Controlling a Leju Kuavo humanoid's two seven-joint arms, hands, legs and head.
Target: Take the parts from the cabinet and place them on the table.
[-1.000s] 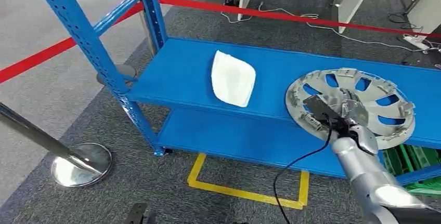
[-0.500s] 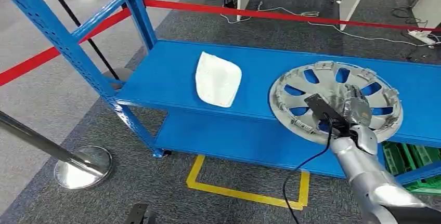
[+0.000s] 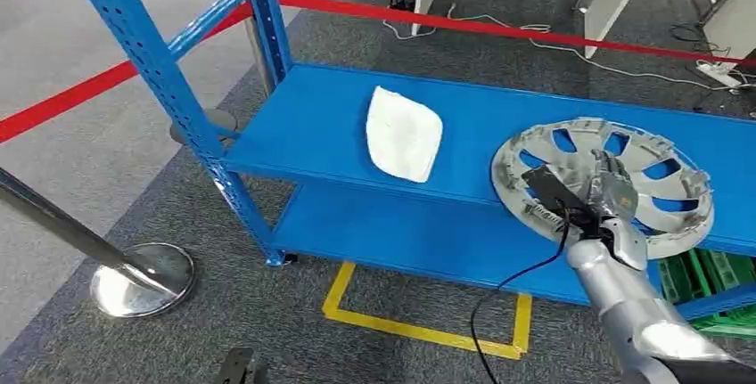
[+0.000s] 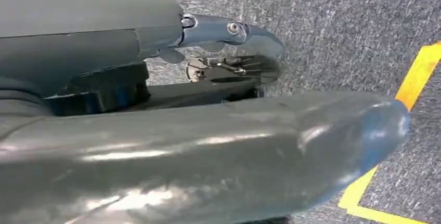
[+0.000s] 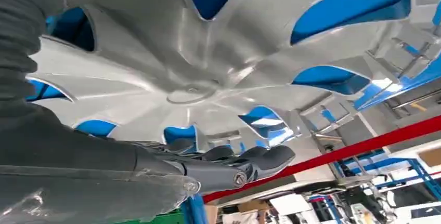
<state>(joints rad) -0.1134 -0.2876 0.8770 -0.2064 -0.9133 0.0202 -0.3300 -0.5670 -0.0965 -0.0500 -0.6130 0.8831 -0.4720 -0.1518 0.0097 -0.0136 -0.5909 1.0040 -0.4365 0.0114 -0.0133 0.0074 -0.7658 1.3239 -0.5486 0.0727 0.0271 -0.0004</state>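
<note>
The silver wheel cover (image 3: 604,183) lies inner side up on the upper shelf (image 3: 312,126) of the blue rack (image 3: 160,72), toward the shelf's right end, its near rim slightly past the front edge. The right hand (image 3: 606,195) reaches in over that near rim and rests on the spokes; in the right wrist view its dark fingers (image 5: 249,160) are stretched out nearly straight over the cover's (image 5: 171,78) ribbed inner face, hooked on nothing, so the hand does not hold it yet. Over the last second the whole picture swung left and back again, shelf, white part and post together, which is the camera moving, not the things; against the shelf, the cover and the hand sit in much the same relation as before, so the cover has not been lifted. The part is therefore still in the cabinet and the carry to the surface is all still to do. The left hand (image 4: 234,57) hangs low over the grey carpet near a yellow floor line (image 4: 411,83); whether its fingers are apart or closed cannot be told. Well left of the cover on the same shelf lies a white, smooth, shell-like part, untouched, and beyond the rack runs a red barrier tape (image 3: 499,26), with a chrome post base (image 3: 143,279) on the floor.
</note>
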